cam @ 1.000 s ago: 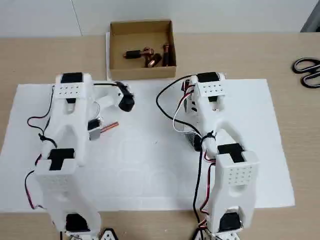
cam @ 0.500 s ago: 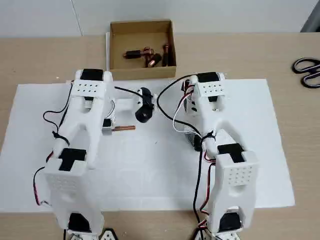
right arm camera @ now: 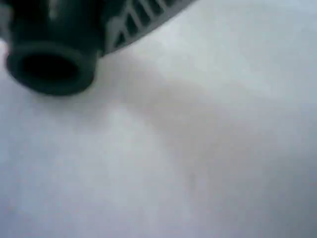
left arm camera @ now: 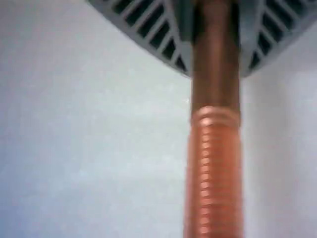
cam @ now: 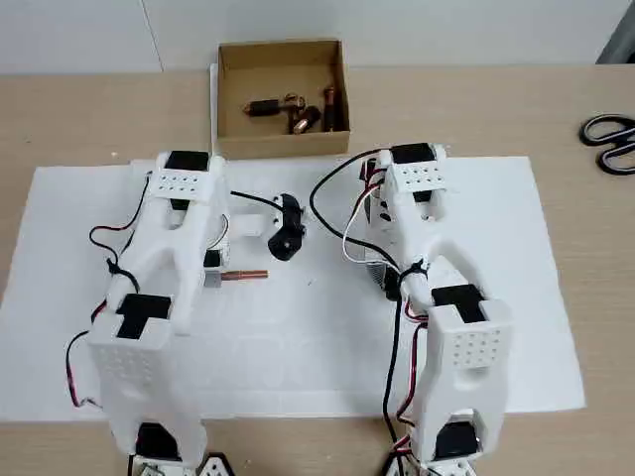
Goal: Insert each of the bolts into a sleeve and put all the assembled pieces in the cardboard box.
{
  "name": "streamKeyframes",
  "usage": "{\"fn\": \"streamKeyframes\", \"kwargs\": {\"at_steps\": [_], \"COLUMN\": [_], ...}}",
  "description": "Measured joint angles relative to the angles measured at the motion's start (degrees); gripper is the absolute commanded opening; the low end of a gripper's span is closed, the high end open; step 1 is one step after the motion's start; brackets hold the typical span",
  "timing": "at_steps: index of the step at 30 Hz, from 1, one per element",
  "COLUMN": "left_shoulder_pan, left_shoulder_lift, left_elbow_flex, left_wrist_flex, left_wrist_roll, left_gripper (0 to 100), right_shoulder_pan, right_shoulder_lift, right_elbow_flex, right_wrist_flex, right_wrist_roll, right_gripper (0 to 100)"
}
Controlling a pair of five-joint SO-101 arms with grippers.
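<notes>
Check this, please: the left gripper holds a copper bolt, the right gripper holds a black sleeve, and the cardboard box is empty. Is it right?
Not quite: the cardboard box is not empty. The high view shows several assembled pieces lying in it. The rest holds: the left gripper holds a copper bolt, and the right gripper holds a black sleeve.

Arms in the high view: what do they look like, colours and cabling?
Both the left arm and right arm are white printed shells with perforated panels, black motor blocks and loose red and black cables. Their fingers are grey and slotted.
</notes>
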Motion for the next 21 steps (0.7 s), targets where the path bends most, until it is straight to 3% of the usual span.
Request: {"fn": "streamKeyframes", "kwargs": {"at_steps": [5,11,21], "left_shoulder_pan": [-1.5,-2.1,-2.1], "left_shoulder_lift": [0.0,0.0,0.0], "left_elbow_flex": [0.1,0.1,-8.4], "left_wrist_flex": [-2.7,-8.1,-3.7], "left_wrist_roll": [0.0,0.0,0.0], "left_gripper": [11,12,12], "right_shoulder_pan": [0.0,0.0,0.0], "right_shoulder_lift": [0.0,0.0,0.0], "right_elbow_flex": [0.0,0.0,0.1], "right_wrist_flex": [0.0,0.0,0.0], "right_wrist_roll": [0.0,0.0,0.0], "right_gripper": [0.3,0.3,0.3]}}
